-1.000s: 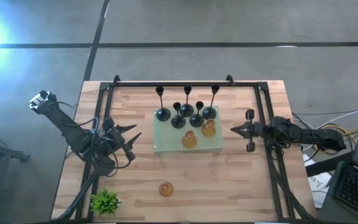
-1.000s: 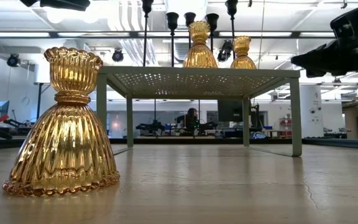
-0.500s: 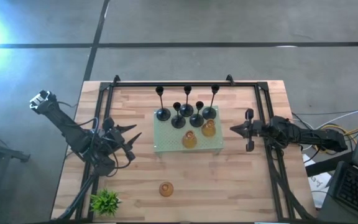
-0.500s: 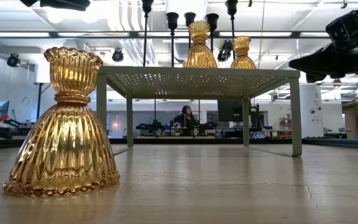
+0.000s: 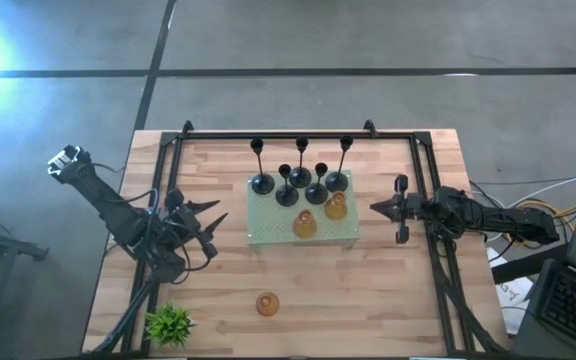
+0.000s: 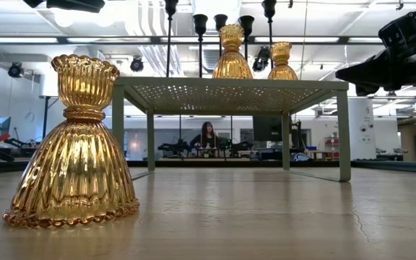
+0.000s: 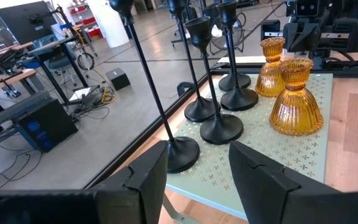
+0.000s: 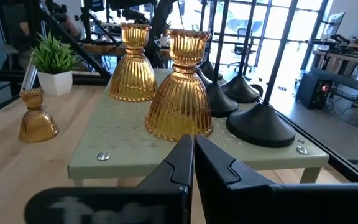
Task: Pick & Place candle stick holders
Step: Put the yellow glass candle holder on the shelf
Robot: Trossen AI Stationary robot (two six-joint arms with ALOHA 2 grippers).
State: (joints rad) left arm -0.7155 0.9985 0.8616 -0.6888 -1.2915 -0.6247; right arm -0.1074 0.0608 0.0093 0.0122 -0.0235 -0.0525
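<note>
Wooden counter carries a pale green perforated stand near its middle. On the stand: five black candle stick holders with round domed bases and thin stems, grouped toward the far side, and two amber holders on the near side, close beside each other. The black bases sit close together; from above it cannot be told whether they touch.

A third amber holder stands upright, alone on the bare counter, well apart from the stand on the near side. In the low view it fills the foreground, ribbed skirt down, cup up.

Small green plant sits at the near left corner of the counter.

Left claw: left of the stand, above the counter, pointing toward it. Fingers apart, nothing between them; the wrist view looks past them onto the nearest black base.

Right claw: just right of the stand, pointing at it. Fingers pressed together, holding nothing; the nearer amber holder stands directly ahead on the stand.

A person shows far back in the room beyond the counter.
</note>
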